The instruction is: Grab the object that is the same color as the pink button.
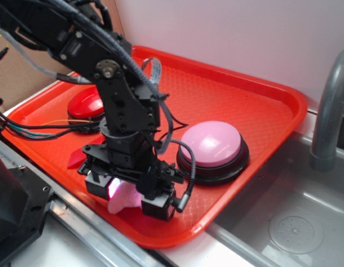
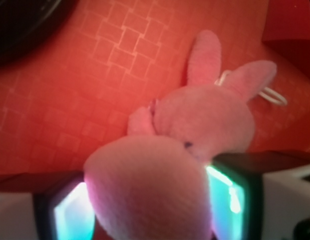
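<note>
The object, a small fuzzy pink plush animal (image 2: 205, 120) with two ears and a thin white loop string (image 2: 273, 96), lies on the red tray (image 2: 69, 100). Its body fills the gap between my lit fingers (image 2: 69, 215), touching both pads. My gripper (image 2: 149, 210) is shut on it. In the exterior view the gripper (image 1: 127, 197) is low at the tray's front edge, with the plush (image 1: 119, 203) showing pink between its fingers. The pink button (image 1: 212, 143), a large glossy dome on a black base, stands just to the right, apart from the gripper.
A smaller red dome button (image 1: 85, 104) sits at the tray's back left, partly behind the arm. A red wedge block (image 1: 76, 159) lies left of the gripper. The tray rim (image 1: 283, 94) borders a metal sink (image 1: 294, 222) with a grey faucet (image 1: 330, 111).
</note>
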`<state>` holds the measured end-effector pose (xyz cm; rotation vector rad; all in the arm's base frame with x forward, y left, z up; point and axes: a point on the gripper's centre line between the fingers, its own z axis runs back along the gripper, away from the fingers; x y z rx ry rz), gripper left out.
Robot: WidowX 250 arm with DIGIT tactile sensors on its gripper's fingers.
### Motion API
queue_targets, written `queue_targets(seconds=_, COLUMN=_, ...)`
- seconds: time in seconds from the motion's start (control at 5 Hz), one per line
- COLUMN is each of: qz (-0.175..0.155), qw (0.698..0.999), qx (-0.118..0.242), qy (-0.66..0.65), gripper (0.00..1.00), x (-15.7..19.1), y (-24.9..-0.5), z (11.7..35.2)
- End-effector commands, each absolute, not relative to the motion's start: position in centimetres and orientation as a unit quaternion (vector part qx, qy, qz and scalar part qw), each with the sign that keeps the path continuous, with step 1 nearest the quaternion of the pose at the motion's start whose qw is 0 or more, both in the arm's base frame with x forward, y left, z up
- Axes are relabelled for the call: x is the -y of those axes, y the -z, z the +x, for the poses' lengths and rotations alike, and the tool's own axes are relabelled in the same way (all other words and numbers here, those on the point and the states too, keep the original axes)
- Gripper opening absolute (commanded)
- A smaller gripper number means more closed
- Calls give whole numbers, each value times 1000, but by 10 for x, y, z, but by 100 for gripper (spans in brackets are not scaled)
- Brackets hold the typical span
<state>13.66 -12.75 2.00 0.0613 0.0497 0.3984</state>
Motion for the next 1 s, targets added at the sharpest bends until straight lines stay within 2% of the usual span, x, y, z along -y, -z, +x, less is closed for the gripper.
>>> queue_targets(seconds=0.0, qz=4, qw=980, qx=23, qy=-199, gripper=0, x=121, y=-40, z=142)
queue_targets(seconds=0.2, qz=-4, qw=984, qx=41, qy=-175, gripper=0, x=111, y=-64, z=157)
queue_targets(seconds=0.4, qz=-30, qw=984, qx=44, qy=-170, gripper=0, x=89, y=-96, z=169)
queue_targets(seconds=0.6, qz=-69, qw=984, qx=62, qy=-151, gripper=0, x=61, y=-134, z=182)
queue_targets(seconds=0.8, qz=-81, qw=981, qx=82, qy=-158, gripper=0, x=38, y=-160, z=193)
